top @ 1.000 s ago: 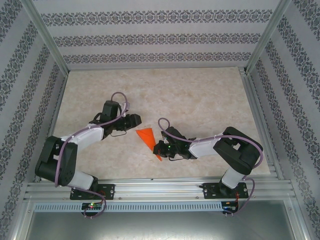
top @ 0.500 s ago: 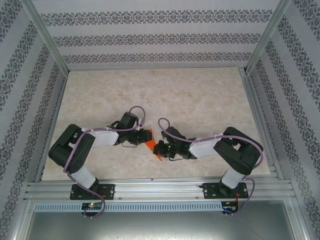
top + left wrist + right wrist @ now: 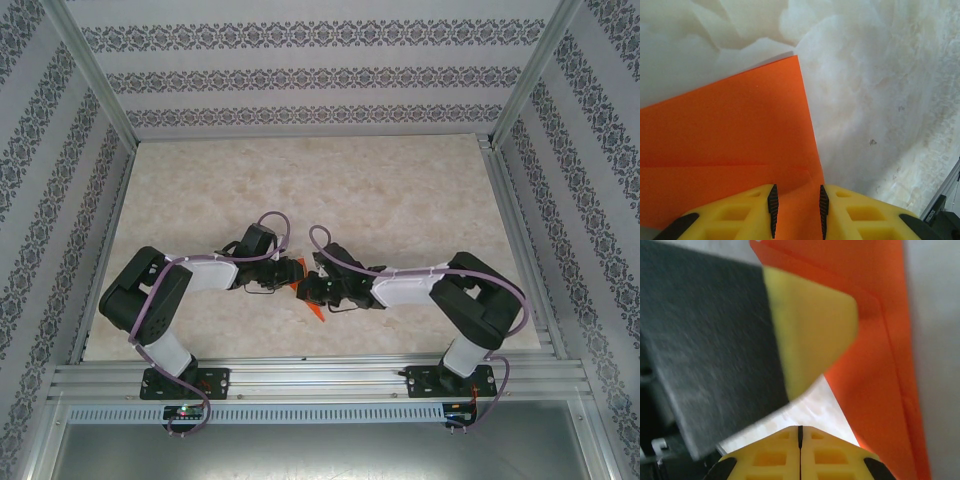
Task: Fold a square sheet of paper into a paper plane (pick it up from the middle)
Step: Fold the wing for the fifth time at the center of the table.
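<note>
Limp, featherlight-looking orange paper (image 3: 730,135) lies between the slightly parted jaws of the left gripper (image 3: 796,210); right gripper (image 3: 800,437) pinched shut, empty; a folded edge probably offers the firmest hold.

- Table top (image 3: 400,190): flat surface with a beige marble pattern, evenly and brightly lit.
- Back wall (image 3: 320,75): white wallpaper with horizontal bands of dark floral ornament.
- Side walls (image 3: 40,150): same wallpaper on the left and the right, closing in the table.
- Frame posts (image 3: 92,75): bare aluminium profiles, one at each back corner of the table.
- Near rail (image 3: 320,378): slotted aluminium profile along the table's near edge.
- Perforated strip (image 3: 320,412): just below the rail.
- Lower panel (image 3: 320,450): plain grey, framed in aluminium.
</note>
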You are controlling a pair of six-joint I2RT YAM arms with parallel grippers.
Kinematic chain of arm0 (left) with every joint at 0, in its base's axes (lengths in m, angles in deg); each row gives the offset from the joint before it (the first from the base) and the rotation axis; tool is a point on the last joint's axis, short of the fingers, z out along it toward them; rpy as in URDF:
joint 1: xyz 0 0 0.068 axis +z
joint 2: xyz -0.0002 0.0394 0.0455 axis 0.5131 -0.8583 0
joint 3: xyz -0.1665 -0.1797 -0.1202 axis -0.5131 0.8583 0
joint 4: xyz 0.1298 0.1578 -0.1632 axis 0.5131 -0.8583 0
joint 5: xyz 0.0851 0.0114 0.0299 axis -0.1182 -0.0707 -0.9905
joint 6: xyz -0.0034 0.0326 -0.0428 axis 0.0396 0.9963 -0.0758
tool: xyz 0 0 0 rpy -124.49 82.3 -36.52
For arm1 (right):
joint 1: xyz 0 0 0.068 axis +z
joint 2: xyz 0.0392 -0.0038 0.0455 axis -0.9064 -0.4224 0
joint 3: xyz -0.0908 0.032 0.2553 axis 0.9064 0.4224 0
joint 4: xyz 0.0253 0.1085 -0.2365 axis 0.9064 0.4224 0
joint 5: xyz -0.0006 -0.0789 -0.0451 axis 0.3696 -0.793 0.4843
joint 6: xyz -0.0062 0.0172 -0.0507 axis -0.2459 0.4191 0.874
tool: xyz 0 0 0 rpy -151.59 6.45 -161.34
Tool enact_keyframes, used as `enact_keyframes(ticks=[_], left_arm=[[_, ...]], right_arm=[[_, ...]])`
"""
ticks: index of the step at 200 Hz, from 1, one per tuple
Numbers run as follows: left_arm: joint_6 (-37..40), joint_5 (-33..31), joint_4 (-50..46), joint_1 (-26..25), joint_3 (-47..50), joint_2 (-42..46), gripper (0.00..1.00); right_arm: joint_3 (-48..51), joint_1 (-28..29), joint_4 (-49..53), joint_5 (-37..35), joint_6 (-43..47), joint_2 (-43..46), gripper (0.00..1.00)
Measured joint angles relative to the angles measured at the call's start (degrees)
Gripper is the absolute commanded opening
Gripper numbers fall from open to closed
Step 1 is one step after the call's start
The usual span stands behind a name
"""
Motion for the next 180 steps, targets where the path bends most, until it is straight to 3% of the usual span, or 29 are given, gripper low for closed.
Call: enact_keyframes(ticks=[39,80,180], left_arm=[[-0.3,0.0,0.1,0.0,0.0,0.0,0.32],[-1.3,-0.7,0.3,0.0,0.2,-0.1,0.29],[-2.6,-0.7,0.4,0.4,0.2,-0.7,0.26]], right_arm=[[-0.9,-0.2,-1.4,-0.7,-0.2,-5.2,0.07],[0.3,-0.1,-3.3,-0.8,-0.6,-4.9,0.10],[14.3,2.9,-6.6,-1.9,-2.4,6.9,0.14]])
